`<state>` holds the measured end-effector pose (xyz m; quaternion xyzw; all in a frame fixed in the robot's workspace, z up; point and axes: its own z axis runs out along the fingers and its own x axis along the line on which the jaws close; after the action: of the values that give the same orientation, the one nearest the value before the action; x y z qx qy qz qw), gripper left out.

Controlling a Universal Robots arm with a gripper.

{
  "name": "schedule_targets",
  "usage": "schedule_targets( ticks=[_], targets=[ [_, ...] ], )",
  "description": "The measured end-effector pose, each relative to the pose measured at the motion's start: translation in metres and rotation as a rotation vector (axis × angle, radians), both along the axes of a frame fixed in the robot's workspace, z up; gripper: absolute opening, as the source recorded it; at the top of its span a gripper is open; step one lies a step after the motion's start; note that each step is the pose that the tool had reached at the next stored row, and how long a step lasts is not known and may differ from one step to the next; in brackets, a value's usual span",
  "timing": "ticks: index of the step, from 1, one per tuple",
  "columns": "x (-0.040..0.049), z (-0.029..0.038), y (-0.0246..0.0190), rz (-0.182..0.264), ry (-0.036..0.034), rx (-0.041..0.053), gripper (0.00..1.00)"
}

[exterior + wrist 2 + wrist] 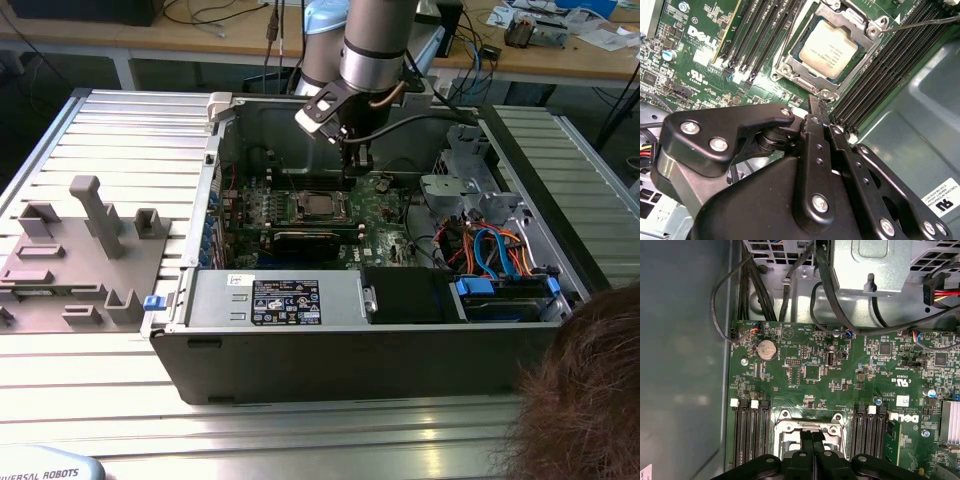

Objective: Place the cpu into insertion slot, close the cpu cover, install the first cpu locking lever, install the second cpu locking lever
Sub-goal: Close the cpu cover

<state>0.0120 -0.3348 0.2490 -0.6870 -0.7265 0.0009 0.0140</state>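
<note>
Green motherboard [805, 385] holds the cpu [828, 49], cpu cover [785, 429] partly hidden behind closed fingers [804, 444]

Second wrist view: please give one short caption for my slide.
Closed gripper near the cpu cover, which frames the seated cpu.

In the exterior view, a ribbed aluminium table [110, 140] spans the middle and lower frame, a grey moulded fixture [80, 260] lies at its left, and wooden benches [200, 45] strewn with cables [212, 14] cross the top edge.
</note>
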Motion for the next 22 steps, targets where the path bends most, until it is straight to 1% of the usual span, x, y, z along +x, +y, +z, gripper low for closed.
schedule_targets(
  ticks=[22],
  targets=[
    [-0.0015,-0.0036,-0.0001,0.0,0.0,0.0,0.11]
  ],
)
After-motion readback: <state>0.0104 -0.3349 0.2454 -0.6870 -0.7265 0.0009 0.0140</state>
